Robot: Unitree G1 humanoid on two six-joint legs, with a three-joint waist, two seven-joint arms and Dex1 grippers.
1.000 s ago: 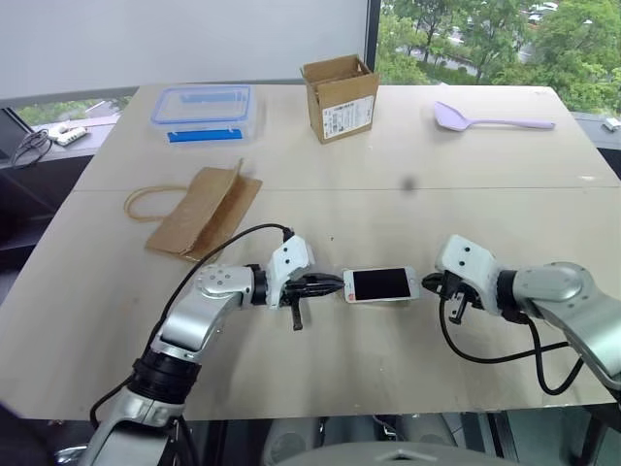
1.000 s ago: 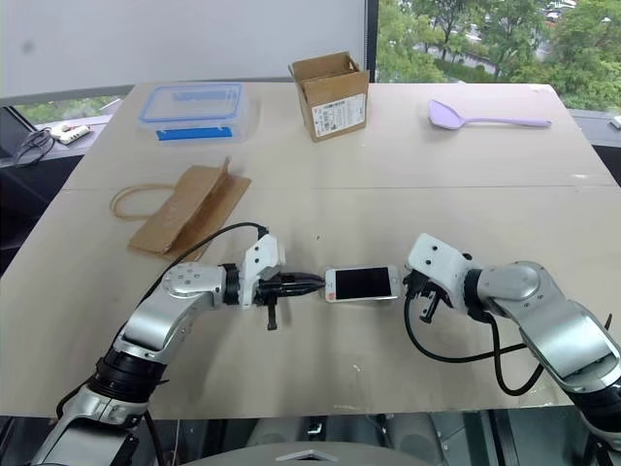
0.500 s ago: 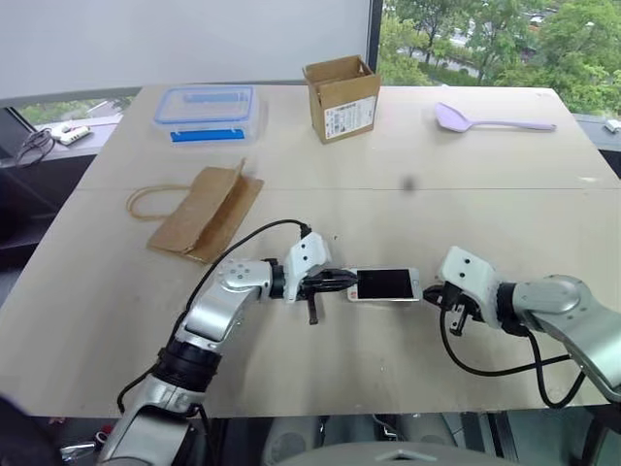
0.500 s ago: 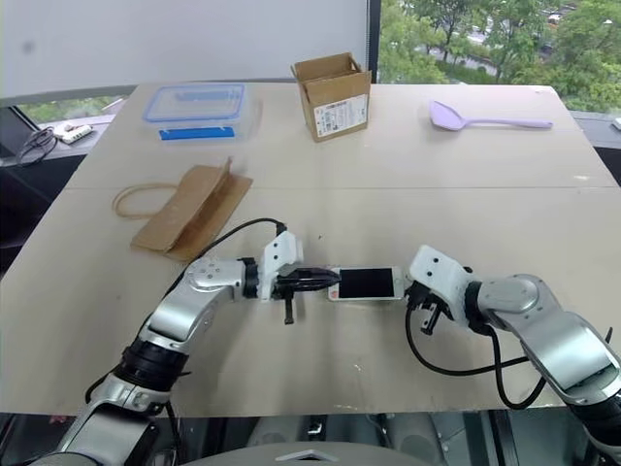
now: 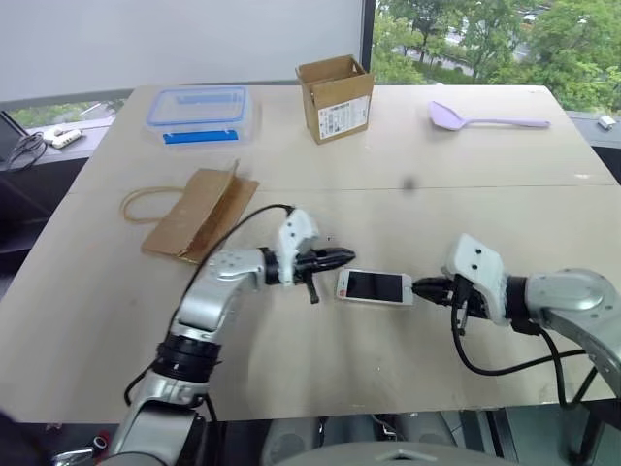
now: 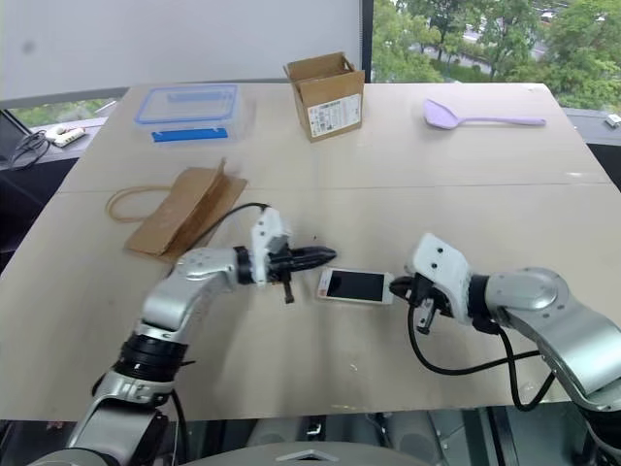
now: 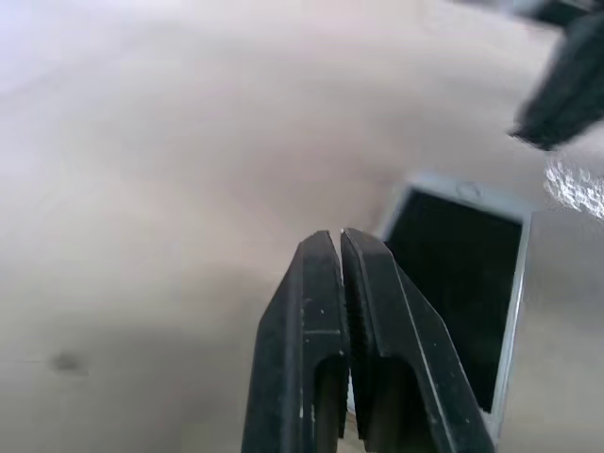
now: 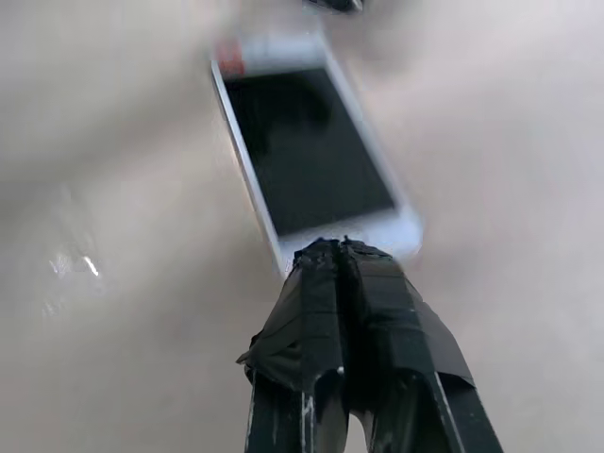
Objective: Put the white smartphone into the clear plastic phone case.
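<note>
**Two closed grippers flank a white phone on a wooden table**

A white smartphone [image 5: 375,286] lies flat and screen up on a pale wooden table [image 5: 320,359], near the middle of the table's near half. Its long side runs left to right, slightly skewed.

The left gripper [image 5: 347,257] hovers just beyond the phone's far left corner, with its two black fingers [image 7: 326,311] pressed together and holding nothing. From the left wrist, the tips sit over the table just beside the phone's edge.

The right gripper [image 5: 419,287] is at the phone's right end, its fingers also pinched tight with nothing between them. From the right wrist, the tips meet the phone's short white edge; whether they touch it cannot be told.

On the far left of the table sits a clear food box with a blue lid [image 5: 200,113]. A small open cardboard box [image 5: 337,97] stands at the far middle, and a lilac spoon [image 5: 483,118] lies at the far right. A flattened brown paper bag [image 5: 194,213] with a cord handle lies left of centre.
</note>
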